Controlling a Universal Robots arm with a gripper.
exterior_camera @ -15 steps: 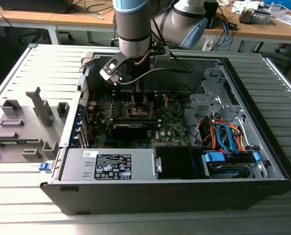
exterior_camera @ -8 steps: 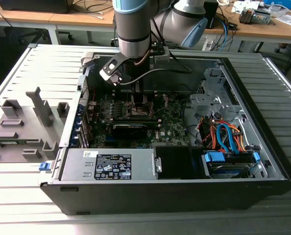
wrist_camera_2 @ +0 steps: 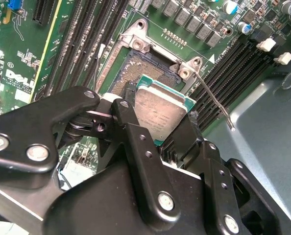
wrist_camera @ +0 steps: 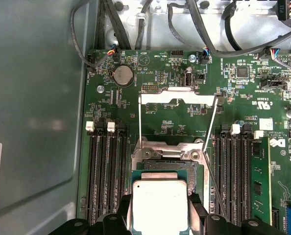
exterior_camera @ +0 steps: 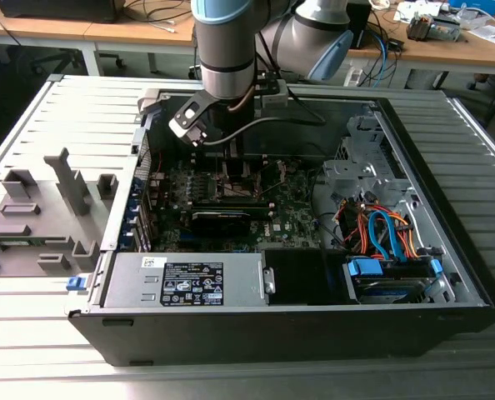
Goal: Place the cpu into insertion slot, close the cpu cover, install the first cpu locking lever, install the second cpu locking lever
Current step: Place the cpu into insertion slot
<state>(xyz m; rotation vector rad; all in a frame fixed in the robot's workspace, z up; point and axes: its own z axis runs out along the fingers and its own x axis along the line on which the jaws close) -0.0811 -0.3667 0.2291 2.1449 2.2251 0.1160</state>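
Two black fingers (wrist_camera_2: pixel 131 128) of the gripper (wrist_camera_2: pixel 161 128) are clamping the cpu (wrist_camera_2: pixel 160 110) by opposite edges and holding it over the near edge of the insertion slot (wrist_camera_2: pixel 135 73), not seated. The cpu cover (wrist_camera: pixel 177 98) is standing open, and the locking levers (wrist_camera: pixel 139 122) are lying swung clear. Doing this well is probably meaning squaring the chip to the socket rim and lowering it level, without pressing.

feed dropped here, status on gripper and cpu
Gripper shut on the cpu. Held partly over the open insertion slot, not seated. Locking lever swung aside, nothing in the slot's way.
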